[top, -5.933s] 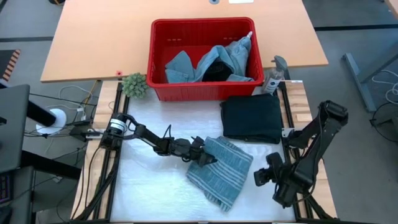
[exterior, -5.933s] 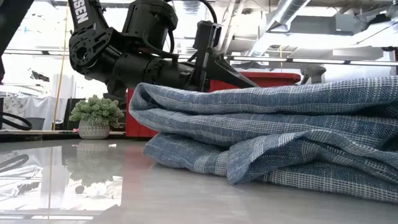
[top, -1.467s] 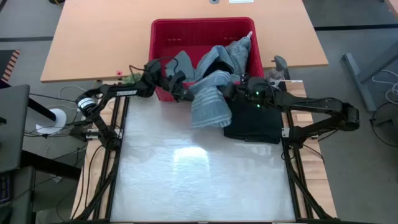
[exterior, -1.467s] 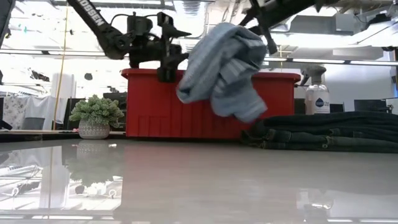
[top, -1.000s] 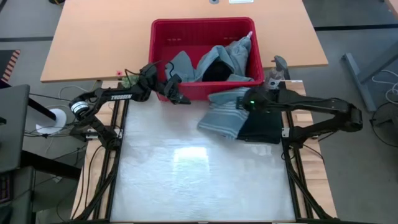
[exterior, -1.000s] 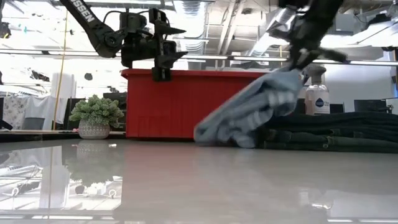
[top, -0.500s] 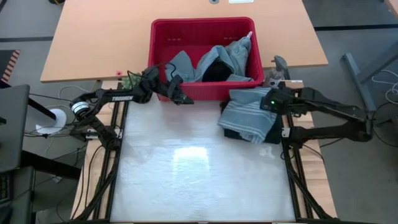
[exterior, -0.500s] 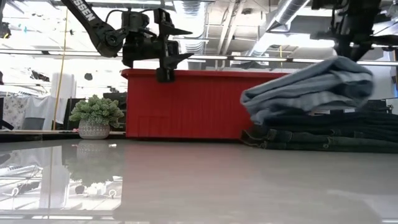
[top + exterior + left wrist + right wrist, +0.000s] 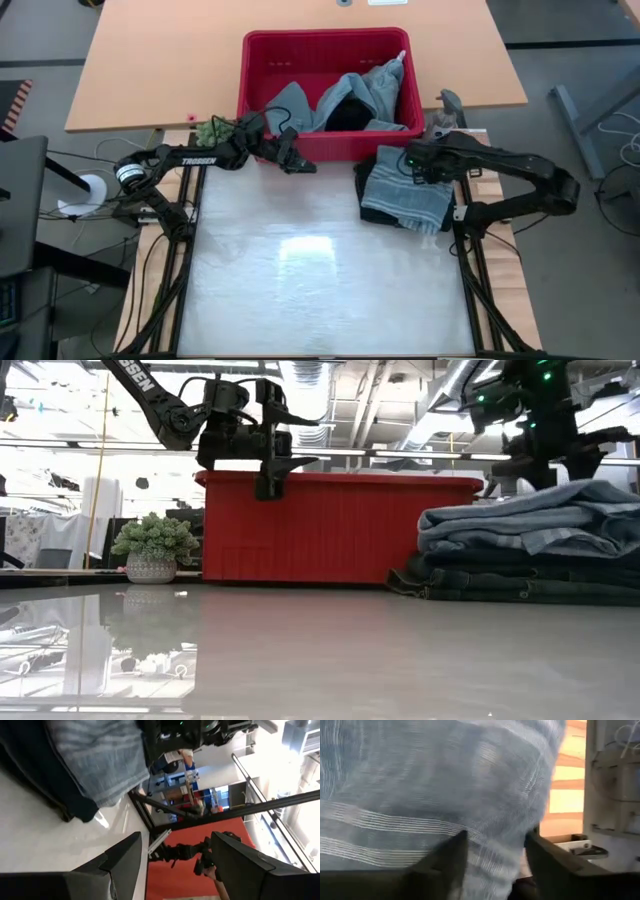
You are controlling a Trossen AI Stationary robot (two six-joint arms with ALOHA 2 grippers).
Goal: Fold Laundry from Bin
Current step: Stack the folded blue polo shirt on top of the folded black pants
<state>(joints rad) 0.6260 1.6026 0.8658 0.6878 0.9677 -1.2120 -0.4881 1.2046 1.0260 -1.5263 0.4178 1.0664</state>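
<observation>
My right gripper (image 9: 446, 174) is just letting go: half a second back it carried the striped cloth (image 9: 405, 193) clenched above the stack, and now its jaws stand apart over cloth lying flat. That folded cloth rests on the dark garment (image 9: 500, 582) at about two o'clock on the table (image 9: 300, 290), near the right rail. I judge this piece done, neatly stacked.

Farther back, my left gripper (image 9: 300, 163) hovers released at eleven o'clock, just before the front wall of the bin (image 9: 250, 60), holding nothing. The bin at twelve o'clock holds more laundry (image 9: 345, 100), denim and something black heaped together. A plant (image 9: 212, 130) stands beside its left corner. Next piece likely comes from there.
</observation>
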